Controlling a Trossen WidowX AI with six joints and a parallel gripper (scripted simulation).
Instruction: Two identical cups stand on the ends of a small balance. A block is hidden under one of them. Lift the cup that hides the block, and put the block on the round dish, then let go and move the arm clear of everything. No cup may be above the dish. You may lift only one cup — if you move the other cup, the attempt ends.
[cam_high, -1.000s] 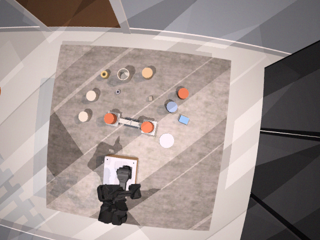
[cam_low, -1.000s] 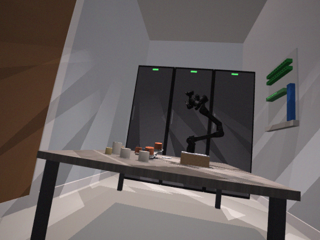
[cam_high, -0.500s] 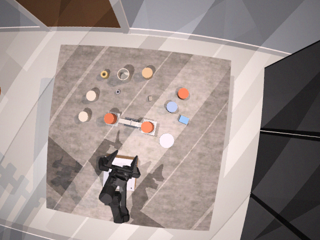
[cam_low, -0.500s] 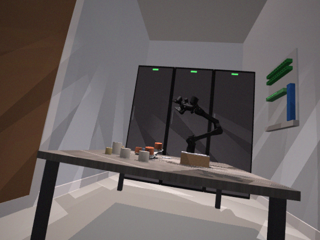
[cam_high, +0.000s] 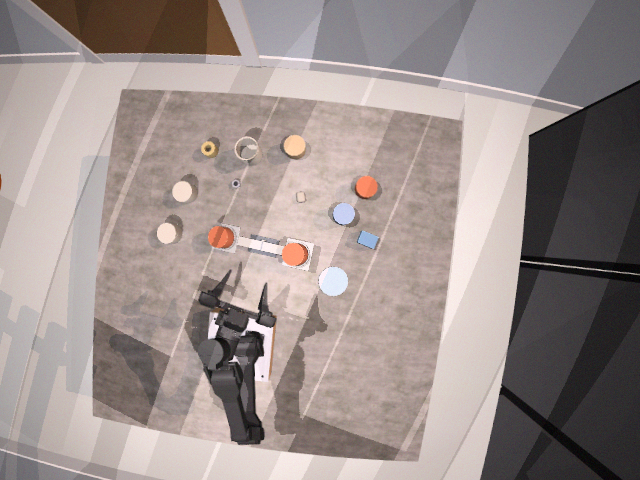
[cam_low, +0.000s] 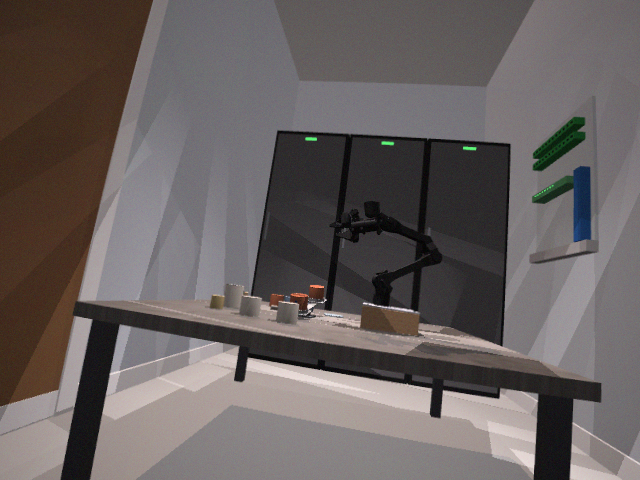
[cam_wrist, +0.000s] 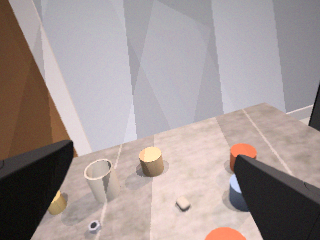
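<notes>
Black two-fingered end effector (cam_high: 242, 281) (cam_low: 336, 229) (cam_wrist: 156, 155): fingers wide apart | holding nothing, touching nothing | two orange-red cylindrical cups (cam_high: 221, 237) (cam_high: 295, 254) beyond its fingertips

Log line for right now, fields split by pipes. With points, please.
fingers (cam_high: 236, 292) open, nothing held | both balance cups (cam_high: 221, 237) (cam_high: 295, 254) on their ends | round dish (cam_high: 333, 281) bare | hidden block not visible

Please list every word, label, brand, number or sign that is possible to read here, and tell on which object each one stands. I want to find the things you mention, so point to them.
There are none: no readable text shows on the balance cups (cam_high: 221, 237) (cam_high: 294, 254), the round dish (cam_high: 333, 281), the arm or the black cabinets (cam_low: 387, 206).
The green marks on the cabinets show no letters.
</notes>
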